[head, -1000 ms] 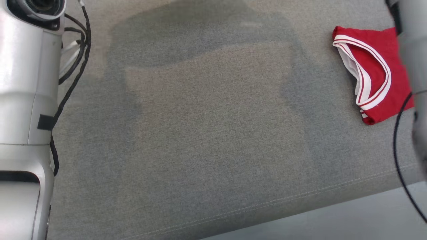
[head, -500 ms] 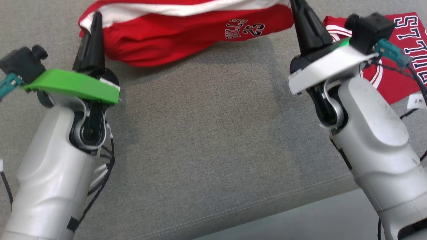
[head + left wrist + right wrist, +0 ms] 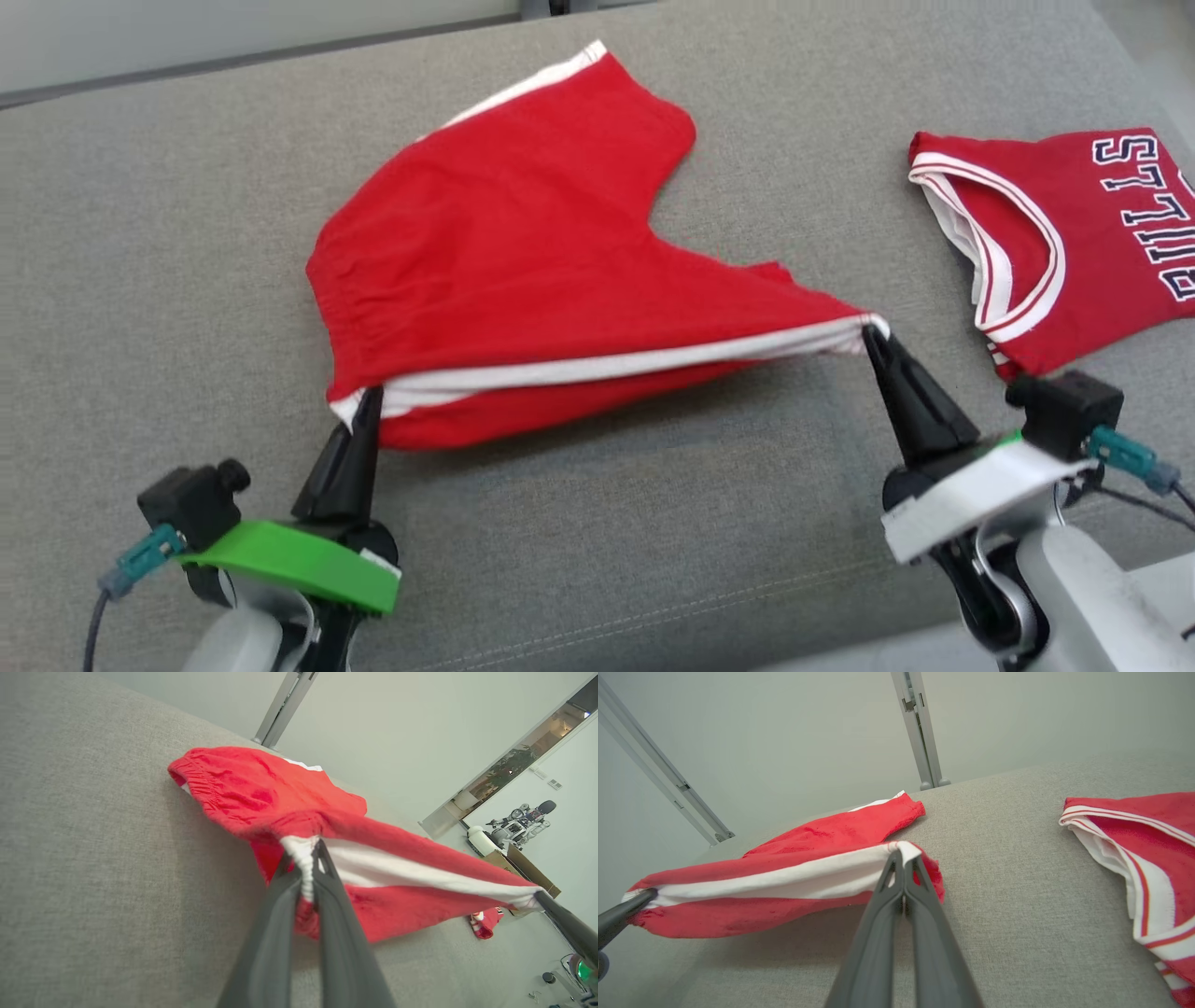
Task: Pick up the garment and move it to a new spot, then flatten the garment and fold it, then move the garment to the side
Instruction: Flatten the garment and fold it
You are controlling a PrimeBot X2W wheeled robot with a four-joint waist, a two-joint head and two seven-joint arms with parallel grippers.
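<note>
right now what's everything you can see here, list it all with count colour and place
shorts: 1, red with white side stripe, middle of the surface, near edge lifted and stretched between the grippers
jersey: 1, red with white trim and dark lettering, lying at the right
padded surface: 1, grey fabric, under both garments
metal posts: 2, grey, beyond the far edge
second robot: 1, white and dark, far across the room
left gripper: 1, dark, shut on the waistband corner
right gripper: 1, dark, shut on the leg-hem corner
</note>
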